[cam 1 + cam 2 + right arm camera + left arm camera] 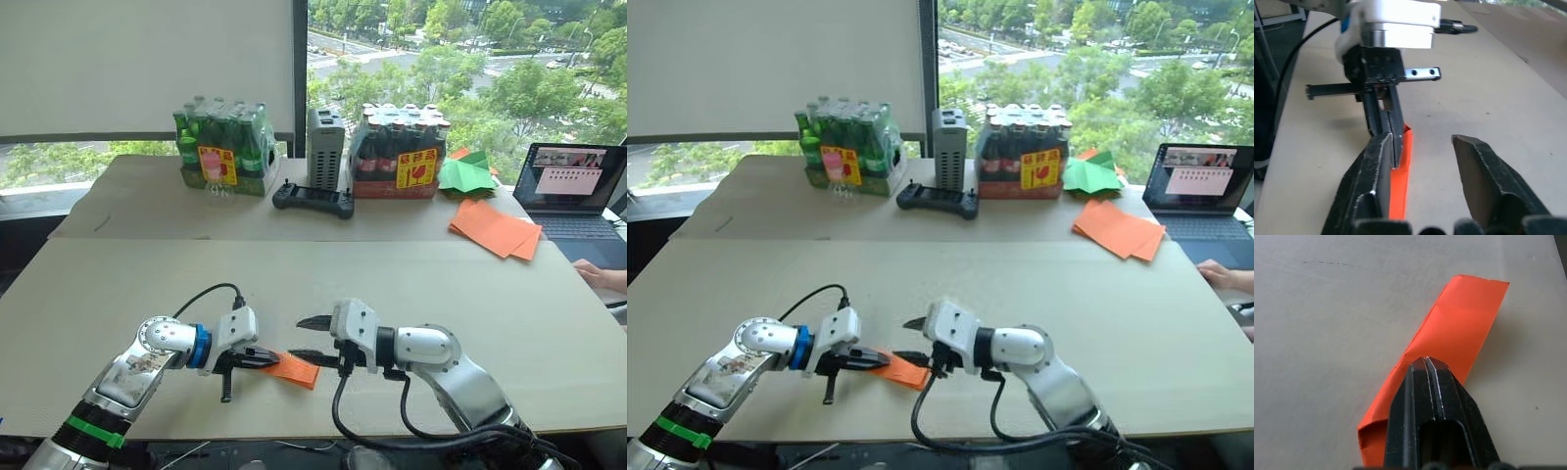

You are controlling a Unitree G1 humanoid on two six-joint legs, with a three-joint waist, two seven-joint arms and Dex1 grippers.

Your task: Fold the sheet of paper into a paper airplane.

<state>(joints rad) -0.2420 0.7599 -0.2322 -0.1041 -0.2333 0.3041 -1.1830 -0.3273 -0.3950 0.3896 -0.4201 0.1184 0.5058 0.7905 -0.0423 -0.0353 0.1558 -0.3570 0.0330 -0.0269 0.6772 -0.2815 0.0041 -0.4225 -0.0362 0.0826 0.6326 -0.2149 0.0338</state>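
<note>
Near the desk's (118,294) front edge, about midway along it: the sheet of paper (294,369), folded into a narrow orange strip, lying flat on the pale surface. Left pincer (266,359) pressed together on the strip's near end, fingers (1432,396) meeting tip to tip over the orange fold. Right pincer (315,339) just beside the strip's other end, spread wide, one finger low by the paper's edge, the other raised clear of it. A black cable looped up from the left wrist, others hanging down from the right.

Beyond the arms, a wide stretch of bare beige desk, matte, faintly marked, then a seam where a second slab of the same surface begins.

Toward the far right corner: a pile of flat orange sheets (495,229), fanned a little, and behind it green paper shapes (464,174) with a bit of orange beneath. At the right edge, an open laptop (573,191) with a lit screen, and a person's hand (600,276) resting on the desk in front of it.

Along the far edge, left to right: a shrink-wrapped pack of green bottles (223,147), a grey upright box (325,147), a black handheld controller (313,200) lying in front of that box, and a pack of dark bottles (400,152) with a yellow and red label.

Behind everything, a window: a pale roller blind (147,64) drawn down over the left part, a dark frame post, and on the right treetops and a road in daylight.
</note>
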